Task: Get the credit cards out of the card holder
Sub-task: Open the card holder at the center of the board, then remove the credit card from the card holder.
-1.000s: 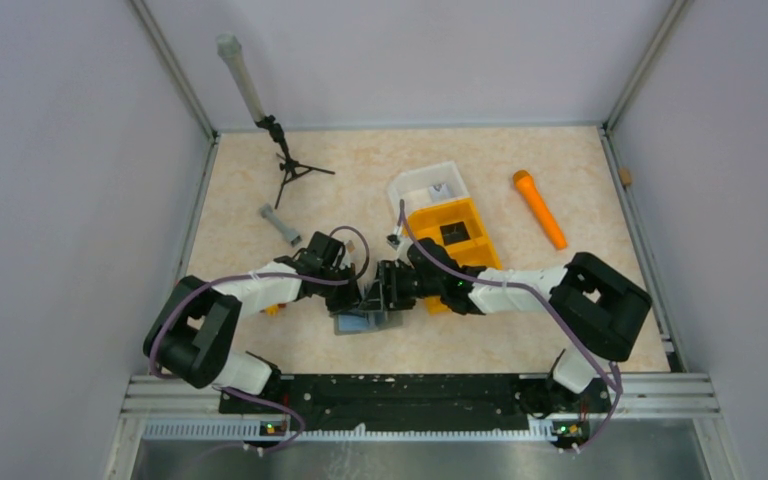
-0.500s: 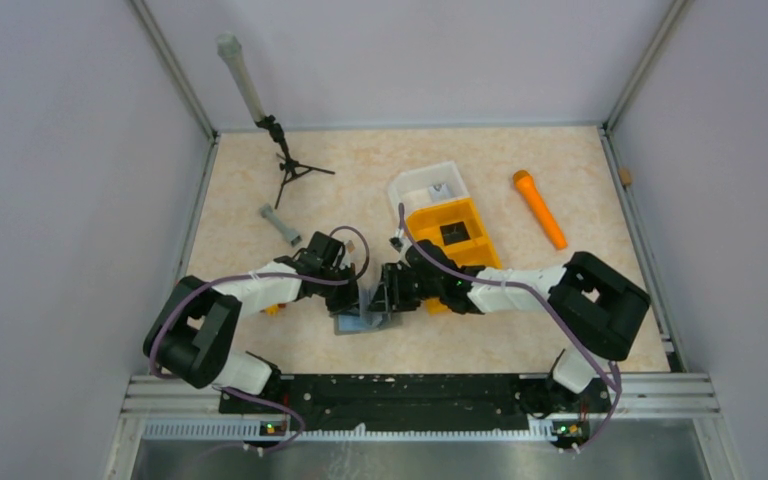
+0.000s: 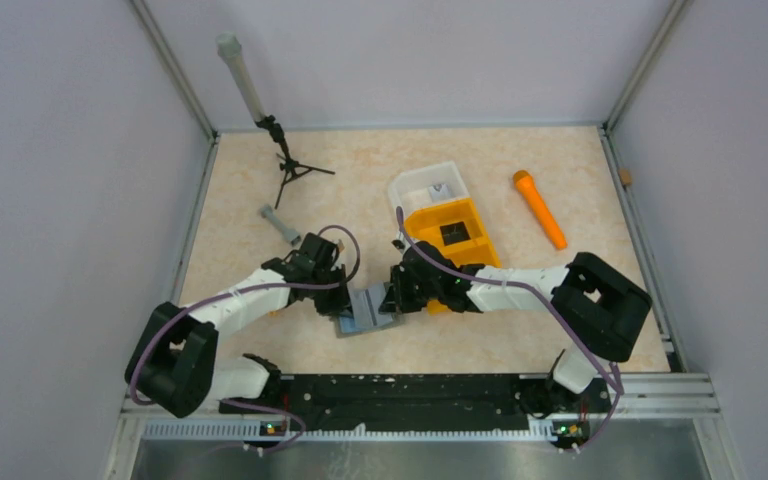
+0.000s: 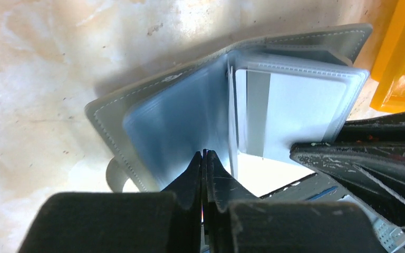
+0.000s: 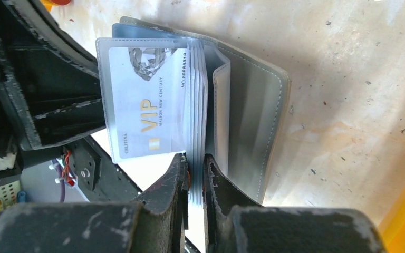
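Observation:
The grey card holder (image 3: 365, 308) lies spread open on the table between my two grippers. In the left wrist view its stitched grey cover (image 4: 137, 105) is on the left and its clear sleeves on the right. My left gripper (image 4: 204, 154) is shut on nothing, just over the open holder. My right gripper (image 5: 195, 161) is shut on the stack of clear sleeves. A pale credit card (image 5: 147, 100) marked VIP sits inside the front sleeve, beside the left gripper's black fingers (image 5: 47, 95). The same credit card (image 4: 300, 105) shows pale in the left wrist view.
An orange two-compartment bin (image 3: 452, 235) stands just behind the right gripper, with a clear tray (image 3: 430, 185) behind it. An orange marker-like stick (image 3: 540, 208) lies at the back right. A small black tripod (image 3: 290, 165) and a grey bar (image 3: 282, 224) are at the back left.
The right gripper has closed from open onto the sleeves. The holder, earlier propped up between the grippers, now lies flatter. The left arm's elbow has swung down and left.

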